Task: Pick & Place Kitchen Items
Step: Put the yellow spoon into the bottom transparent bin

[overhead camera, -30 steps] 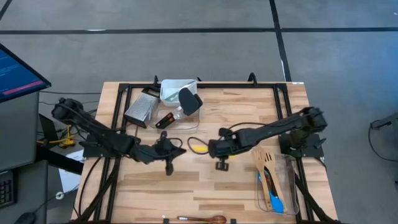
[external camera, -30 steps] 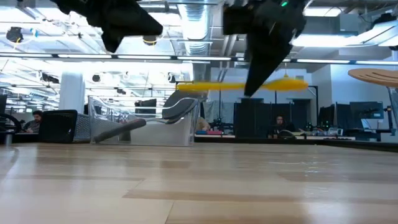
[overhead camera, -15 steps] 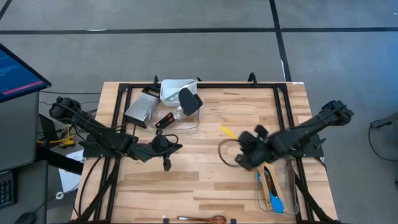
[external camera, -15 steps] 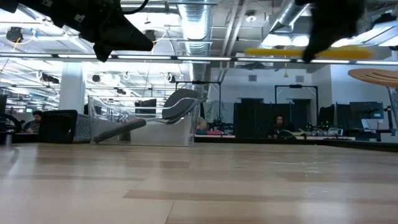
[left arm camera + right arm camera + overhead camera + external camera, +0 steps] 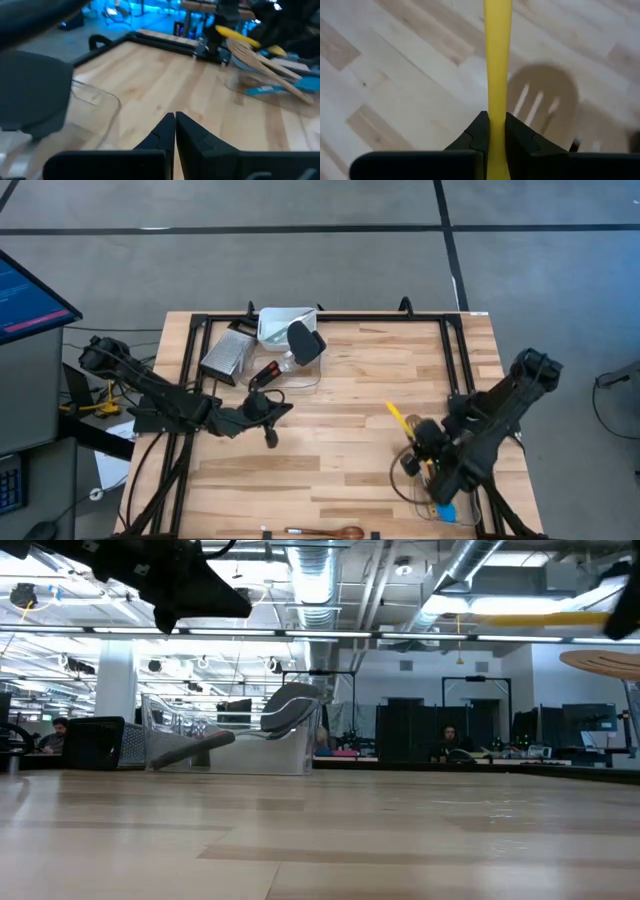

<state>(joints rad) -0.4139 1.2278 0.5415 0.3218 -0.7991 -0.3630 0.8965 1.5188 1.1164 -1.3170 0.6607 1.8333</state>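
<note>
My right gripper (image 5: pixel 420 448) hangs over the clear tub (image 5: pixel 470 450) at the table's right side, shut on a yellow utensil (image 5: pixel 397 417). The utensil's free end sticks out toward the table's middle and shows level, high above the table, in the low view (image 5: pixel 540 618). A wooden slotted turner (image 5: pixel 545 100) and a blue spoon (image 5: pixel 443 505) lie in that tub. My left gripper (image 5: pixel 268 426) hovers shut and empty left of the table's middle (image 5: pixel 175 122). A black spatula (image 5: pixel 303 340) leans in a far clear tub (image 5: pixel 283 320). My right gripper pinches the yellow utensil's long shaft (image 5: pixel 498 95) between its two fingers (image 5: pixel 479 131). The fingers come slanting down from the table's right side. The shaft runs out past the fingertips. The utensil is lifted clear, level, above the wooden turner.
A metal grater (image 5: pixel 225 355) lies at the far left, with a small black and red thing (image 5: pixel 266 372) beside it. A wooden spoon (image 5: pixel 325 532) lies at the near edge. Black rails (image 5: pixel 330 318) frame the table. Bare wood lies between the arms.
My right gripper has swung from the table's middle toward the right and near edges, carrying the yellow utensil to above the right tub. It rolled on the way, and the utensil turned with it. The left gripper has moved slightly toward the table's far edge.
</note>
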